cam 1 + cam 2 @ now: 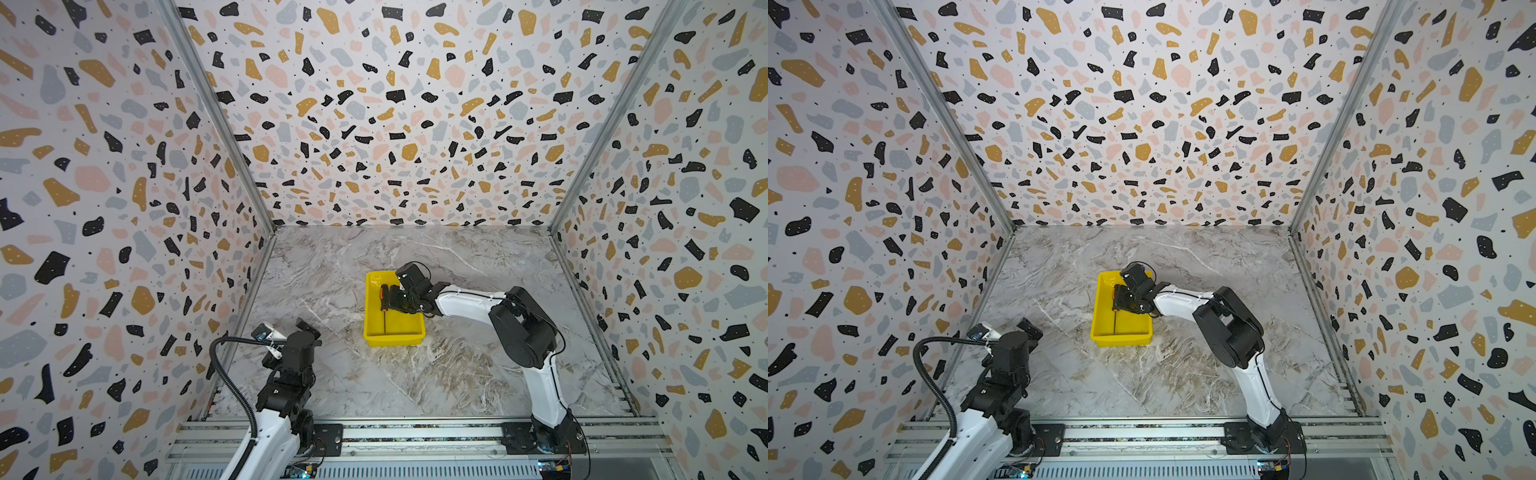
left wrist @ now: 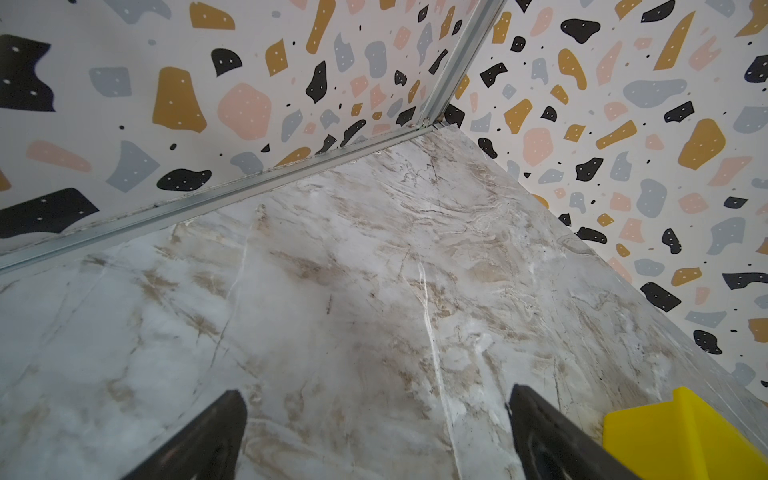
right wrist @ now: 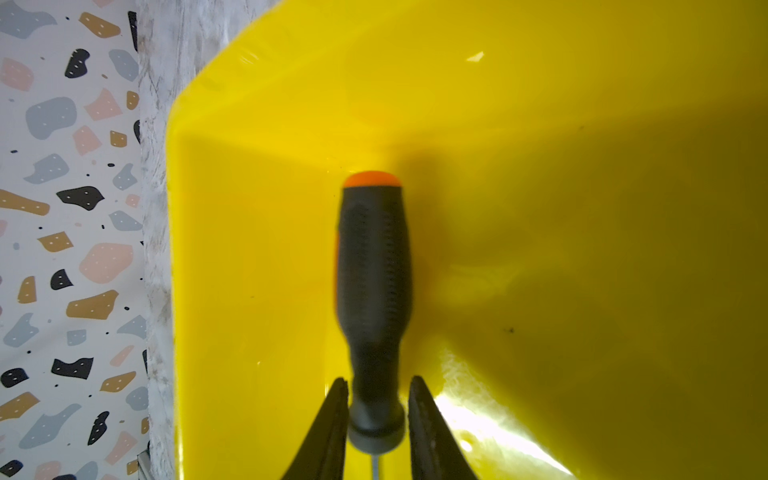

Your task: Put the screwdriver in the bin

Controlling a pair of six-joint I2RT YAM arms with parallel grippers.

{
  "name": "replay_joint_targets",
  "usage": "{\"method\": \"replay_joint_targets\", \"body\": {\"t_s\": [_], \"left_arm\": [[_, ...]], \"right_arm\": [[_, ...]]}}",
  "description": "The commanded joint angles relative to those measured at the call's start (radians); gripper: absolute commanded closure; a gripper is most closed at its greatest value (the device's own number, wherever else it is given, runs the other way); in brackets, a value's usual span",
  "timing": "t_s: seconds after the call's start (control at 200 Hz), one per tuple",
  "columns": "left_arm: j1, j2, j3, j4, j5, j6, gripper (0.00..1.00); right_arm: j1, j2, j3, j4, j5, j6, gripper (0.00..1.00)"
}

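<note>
Screwdriver (image 3: pixel 374 282) inside the yellow bin (image 3: pixel 249 257), seen from the right wrist: the black ribbed handle with its orange end cap points toward a far wall of the bin, and its outline is blurred. The right gripper (image 3: pixel 380 378) straddles the collar end of the handle. Its jaws stand slightly parted, and a thin strip of yellow shows between the handle and one finger (image 3: pixel 428 432), so the handle stands free of that finger; contact on the opposite side cannot be judged. In both top views the screwdriver (image 1: pixel 384 306) (image 1: pixel 1114 308) lies lengthwise along the bin's left long wall, handle toward the far end at the gripper, thin dark shaft running toward the near end wall. Whether the handle rests on the bin's floor cannot be told. The bin (image 1: pixel 394 340) sits near the middle of the marbled tabletop (image 1: pixel 457 374), its long axis running near to far. The right arm (image 1: pixel 469 303) reaches in from the right over the bin's far half. The left gripper (image 2: pixel 376 395) hangs over bare tabletop at the near left, well apart from the bin, jaws spread wide with nothing between them. Three terrazzo-patterned walls (image 1: pixel 374 124) enclose the table.
</note>
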Motion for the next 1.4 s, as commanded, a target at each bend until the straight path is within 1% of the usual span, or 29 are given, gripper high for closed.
{"method": "replay_joint_targets", "body": {"t_s": [0.0, 0.175, 0.285, 0.355, 0.471, 0.576, 0.636, 0.676, 0.706, 0.761, 0.786, 0.826, 0.866, 0.951, 1.076, 1.121, 1.156, 1.271, 1.397], "left_arm": [[0.005, -0.007, -0.014, 0.018, -0.014, -0.001, 0.01], [0.005, -0.007, -0.014, 0.019, -0.013, -0.001, 0.01], [0.005, -0.006, -0.015, 0.019, -0.011, -0.003, 0.01], [0.005, -0.004, -0.015, 0.019, -0.010, -0.003, 0.01], [0.005, -0.003, -0.016, 0.021, -0.009, -0.003, 0.01], [0.005, 0.001, -0.016, 0.026, -0.011, -0.002, 0.01], [0.005, 0.005, -0.017, 0.030, -0.011, -0.003, 0.01], [0.005, 0.010, -0.017, 0.032, -0.011, -0.003, 0.01], [0.005, 0.011, -0.016, 0.034, -0.012, -0.003, 0.01], [0.005, 0.020, -0.016, 0.035, -0.012, -0.003, 0.01], [0.005, 0.023, -0.016, 0.035, -0.012, -0.003, 0.01], [0.005, 0.026, -0.013, 0.035, -0.013, -0.003, 0.01], [0.005, 0.029, -0.012, 0.033, -0.014, -0.004, 0.01], [0.005, 0.031, -0.011, 0.028, -0.020, -0.010, 0.01], [0.005, 0.026, -0.011, 0.023, -0.022, -0.015, 0.02], [0.005, 0.026, -0.013, 0.025, -0.022, -0.015, 0.01], [0.005, 0.025, -0.014, 0.027, -0.022, -0.015, 0.01], [0.005, 0.031, -0.013, 0.027, -0.023, -0.015, 0.01], [0.005, 0.031, -0.011, 0.023, -0.027, -0.017, 0.02]], "right_arm": [[0.004, -0.072, 0.030, -0.028, 0.008, -0.023, 0.70], [0.002, -0.181, 0.011, -0.079, 0.076, -0.084, 0.70], [-0.001, -0.284, -0.003, -0.155, 0.175, -0.181, 0.70], [-0.004, -0.380, -0.063, -0.198, 0.292, -0.257, 0.70], [-0.017, -0.577, -0.257, -0.228, 0.514, -0.385, 0.69], [-0.027, -0.778, -0.464, -0.197, 0.709, -0.488, 0.69], [-0.029, -0.895, -0.570, -0.152, 0.786, -0.533, 0.67], [-0.034, -0.969, -0.636, -0.097, 0.808, -0.578, 0.63], [-0.036, -1.025, -0.690, -0.039, 0.810, -0.628, 0.58], [-0.040, -1.114, -0.777, 0.067, 0.817, -0.714, 0.39], [-0.042, -1.150, -0.809, 0.108, 0.831, -0.734, 0.29], [-0.045, -1.194, -0.848, 0.160, 0.870, -0.737, 0.19], [-0.058, -1.223, -0.875, 0.183, 0.896, -0.702, 0.17], [-0.115, -1.235, -0.888, 0.175, 0.859, -0.626, 0.17], [-0.224, -1.166, -0.875, 0.196, 0.786, -0.622, 0.14], [-0.265, -1.127, -0.876, 0.221, 0.782, -0.641, 0.14], [-0.299, -1.092, -0.882, 0.256, 0.784, -0.661, 0.11], [-0.409, -0.963, -0.922, 0.431, 0.810, -0.761, 0.09], [-0.447, -0.860, -0.989, 0.639, 0.846, -0.858, 0.09]]}}
